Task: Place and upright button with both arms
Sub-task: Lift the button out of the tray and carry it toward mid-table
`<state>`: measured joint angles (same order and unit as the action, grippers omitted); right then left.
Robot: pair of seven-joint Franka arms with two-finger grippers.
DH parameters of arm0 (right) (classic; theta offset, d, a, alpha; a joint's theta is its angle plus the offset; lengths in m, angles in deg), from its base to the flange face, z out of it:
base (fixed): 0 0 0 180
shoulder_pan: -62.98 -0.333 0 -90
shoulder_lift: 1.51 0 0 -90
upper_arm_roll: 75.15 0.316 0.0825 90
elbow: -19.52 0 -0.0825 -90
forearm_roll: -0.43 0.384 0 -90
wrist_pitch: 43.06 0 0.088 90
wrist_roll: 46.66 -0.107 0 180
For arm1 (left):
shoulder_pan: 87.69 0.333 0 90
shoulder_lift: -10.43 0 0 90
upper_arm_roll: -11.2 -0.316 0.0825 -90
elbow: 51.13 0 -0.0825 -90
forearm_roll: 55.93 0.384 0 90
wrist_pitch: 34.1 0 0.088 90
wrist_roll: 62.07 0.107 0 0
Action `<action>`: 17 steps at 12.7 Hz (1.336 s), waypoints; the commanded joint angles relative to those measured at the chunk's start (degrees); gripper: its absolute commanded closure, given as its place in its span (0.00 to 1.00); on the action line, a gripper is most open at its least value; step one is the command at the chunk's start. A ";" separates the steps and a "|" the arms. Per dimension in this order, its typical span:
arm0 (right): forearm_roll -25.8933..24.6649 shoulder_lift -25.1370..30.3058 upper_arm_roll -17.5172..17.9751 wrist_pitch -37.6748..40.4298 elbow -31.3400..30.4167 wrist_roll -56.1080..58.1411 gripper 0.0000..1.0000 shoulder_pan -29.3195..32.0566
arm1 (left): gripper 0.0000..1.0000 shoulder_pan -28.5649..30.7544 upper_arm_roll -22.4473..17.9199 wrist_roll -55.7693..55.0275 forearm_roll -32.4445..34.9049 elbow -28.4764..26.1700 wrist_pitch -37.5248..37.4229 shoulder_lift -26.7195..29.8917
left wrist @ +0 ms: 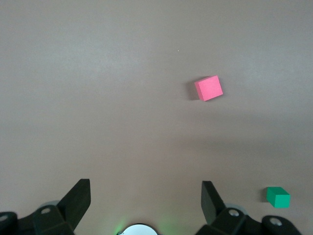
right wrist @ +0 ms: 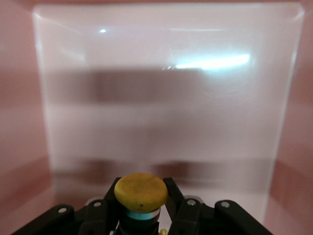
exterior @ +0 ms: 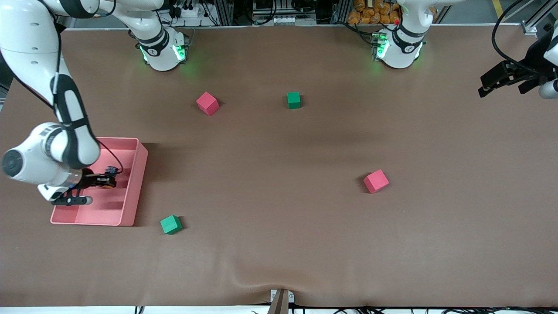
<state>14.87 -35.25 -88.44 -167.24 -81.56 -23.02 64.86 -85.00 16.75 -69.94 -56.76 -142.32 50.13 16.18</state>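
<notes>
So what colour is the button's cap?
Yellow-orange; the button shows best in the right wrist view, held in the right gripper.

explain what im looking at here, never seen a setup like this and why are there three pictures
Two white robot arms stand at a brown table. One picture looks down from a high camera facing them; the other two come from cameras on each arm's wrist. The right gripper is down in the pink plastic tray, its jaws shut on the small orange-capped push-button. The left gripper waits with jaws open over the table's left arm end. Two red foam cubes and two green foam cubes lie on the table.
</notes>
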 commanded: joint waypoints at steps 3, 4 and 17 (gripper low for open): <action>0.94 -0.63 -1.65 23.50 18.88 -7.18 1.00 -2.56 | 0.00 0.21 0.34 0.49 1.10 0.23 -0.38 0.32; 0.94 -0.71 -1.39 26.58 21.69 -10.52 1.00 -4.05 | 0.00 0.21 0.34 0.49 1.10 0.14 -0.38 0.32; 1.03 -15.80 18.04 -3.74 33.23 -47.55 1.00 -31.11 | 0.00 0.21 0.43 0.49 1.10 0.14 -1.00 0.32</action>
<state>15.79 -45.18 -70.06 -165.06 -51.69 -68.80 38.40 -85.01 16.84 -69.94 -56.76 -142.42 49.88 16.18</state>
